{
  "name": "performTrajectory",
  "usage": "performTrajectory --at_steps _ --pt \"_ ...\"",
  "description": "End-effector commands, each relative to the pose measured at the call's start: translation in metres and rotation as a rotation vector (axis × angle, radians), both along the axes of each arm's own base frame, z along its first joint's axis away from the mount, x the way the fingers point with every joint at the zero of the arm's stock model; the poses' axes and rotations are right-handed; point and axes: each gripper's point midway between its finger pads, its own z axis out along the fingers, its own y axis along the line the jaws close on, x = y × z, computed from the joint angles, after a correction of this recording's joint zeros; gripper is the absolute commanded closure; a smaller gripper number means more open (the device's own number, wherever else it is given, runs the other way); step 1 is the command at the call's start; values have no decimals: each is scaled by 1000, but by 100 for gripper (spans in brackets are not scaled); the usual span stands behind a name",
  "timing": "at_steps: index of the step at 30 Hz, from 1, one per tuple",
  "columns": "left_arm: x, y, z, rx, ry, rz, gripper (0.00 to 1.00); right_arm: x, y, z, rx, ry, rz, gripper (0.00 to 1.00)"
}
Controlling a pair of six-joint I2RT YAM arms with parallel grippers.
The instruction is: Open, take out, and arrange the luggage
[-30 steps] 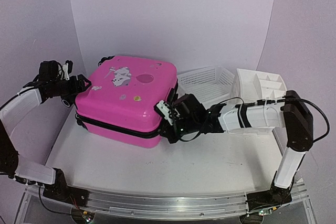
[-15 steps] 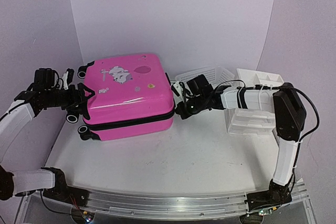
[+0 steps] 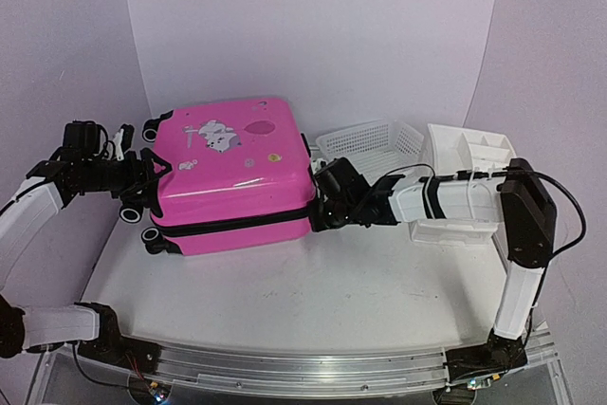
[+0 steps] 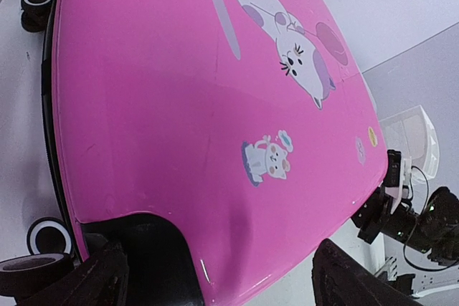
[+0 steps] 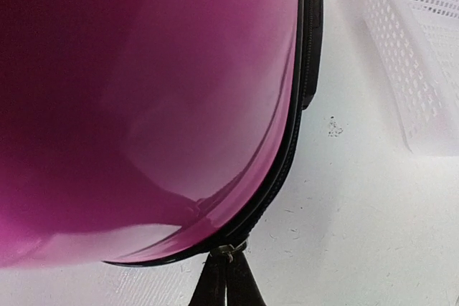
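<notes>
Pink luggage point(image 3: 232, 173) zipped; right gripper point(image 5: 227, 264) pinching the zipper pull point(image 5: 228, 250) should trace the seam steadily; left gripper point(image 4: 221, 263) gapes empty.

Top external: fixed high behind near edge of table point(image 3: 285, 301), facing forward and down, far enough back to take in whole tabletop, luggage point(image 3: 237, 173) and white basket point(image 3: 370, 144)

Left wrist: close over luggage lid from wheel end, looking along it toward right arm point(image 4: 430, 223); left gripper point(image 4: 222, 249) fingers in bottom corners

Right wrist: nearest of all, tight on luggage zipper edge, right gripper point(image 5: 226, 281) at bottom edge, basket at right

All three share luggage; top and right wrist share basket
</notes>
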Motion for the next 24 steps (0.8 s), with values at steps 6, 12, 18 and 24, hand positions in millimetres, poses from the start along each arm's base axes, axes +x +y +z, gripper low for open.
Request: performTrajectory --at_steps 6,12,18,24 --pt "-55 -51 -33 -162 277 -212 11 -72 114 45 252 -111 282 100" --pt "-46 -29 3 20 165 -167 6 -88 79 35 102 -112 363 95" --pt "-11 45 -1 155 198 80 0 -99 70 37 117 -49 507 100" --pt "-9 33 -30 91 263 -2 3 -98 65 41 108 -64 531 84"
